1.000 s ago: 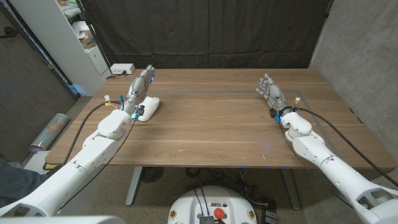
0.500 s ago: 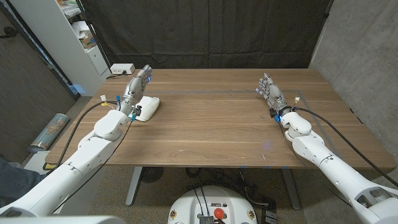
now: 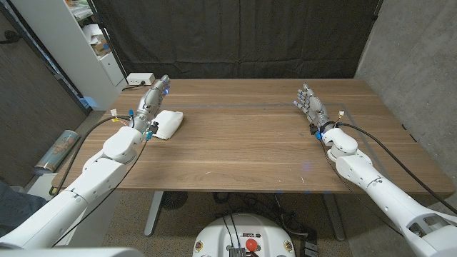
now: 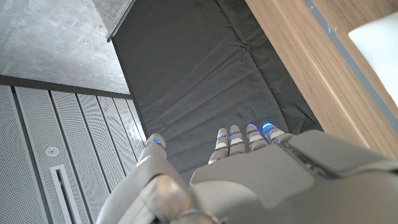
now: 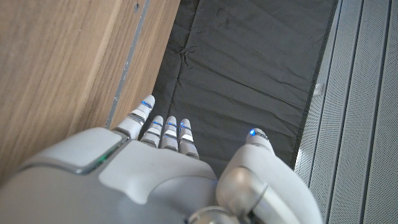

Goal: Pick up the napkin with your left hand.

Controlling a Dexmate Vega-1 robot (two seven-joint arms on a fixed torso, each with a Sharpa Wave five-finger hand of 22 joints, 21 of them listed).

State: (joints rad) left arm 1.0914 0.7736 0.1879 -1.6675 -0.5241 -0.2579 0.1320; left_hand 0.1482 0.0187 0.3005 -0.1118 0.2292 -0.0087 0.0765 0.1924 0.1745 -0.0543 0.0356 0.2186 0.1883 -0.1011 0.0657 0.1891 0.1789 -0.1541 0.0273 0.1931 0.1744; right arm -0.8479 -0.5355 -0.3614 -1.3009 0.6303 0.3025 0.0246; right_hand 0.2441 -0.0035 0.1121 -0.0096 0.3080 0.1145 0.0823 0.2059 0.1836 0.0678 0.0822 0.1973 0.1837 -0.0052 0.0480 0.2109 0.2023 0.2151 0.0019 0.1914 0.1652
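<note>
A folded white napkin [image 3: 168, 123] lies on the wooden table [image 3: 243, 135] near its left edge; a corner of the napkin [image 4: 380, 37] shows in the left wrist view. My left hand [image 3: 151, 102] hovers just to the left of the napkin, fingers stretched out toward the far edge, holding nothing. In the left wrist view the left hand [image 4: 249, 168] shows its fingers straight and apart. My right hand [image 3: 311, 106] stands at the far right of the table, fingers extended and empty; the right hand [image 5: 155, 162] looks the same in its wrist view.
A white box with cables [image 3: 141, 78] sits at the table's far left corner. White shelves [image 3: 78, 36] stand beyond the left edge. A dark curtain [image 3: 235, 36] hangs behind the table and a concrete wall [image 3: 414, 64] is on the right.
My left hand has drifted leftward a little, still beside the napkin. The right arm is unchanged.
</note>
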